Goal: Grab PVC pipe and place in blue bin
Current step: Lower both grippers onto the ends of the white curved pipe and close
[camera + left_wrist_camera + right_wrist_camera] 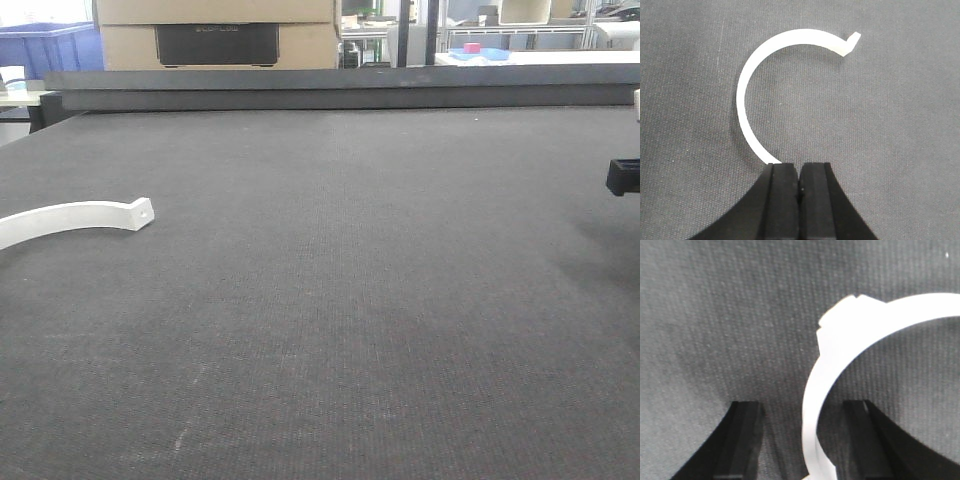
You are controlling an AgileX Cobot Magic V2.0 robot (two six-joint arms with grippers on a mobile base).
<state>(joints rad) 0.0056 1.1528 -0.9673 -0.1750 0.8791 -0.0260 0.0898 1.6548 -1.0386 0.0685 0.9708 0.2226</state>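
PVC pipe (75, 217) lies flat on the dark bench (380, 300) at the far left of the front view. It is a slim white arc. Its squared end, with the small round hole, points toward the middle of the bench, and its other end runs out of frame. In the left wrist view it curls as an open C on the mat just ahead of the left gripper (799, 167). One end reaches the tip of one finger, but I cannot tell whether they touch. Those jaws are pressed together with nothing between them. The right gripper (802, 409) has its jaws partly open. A broader white curved band (850, 335) passes between them, nearer one finger and clamped by neither. In the front view only a black part of that gripper shows at the right edge, well apart from the pipe.
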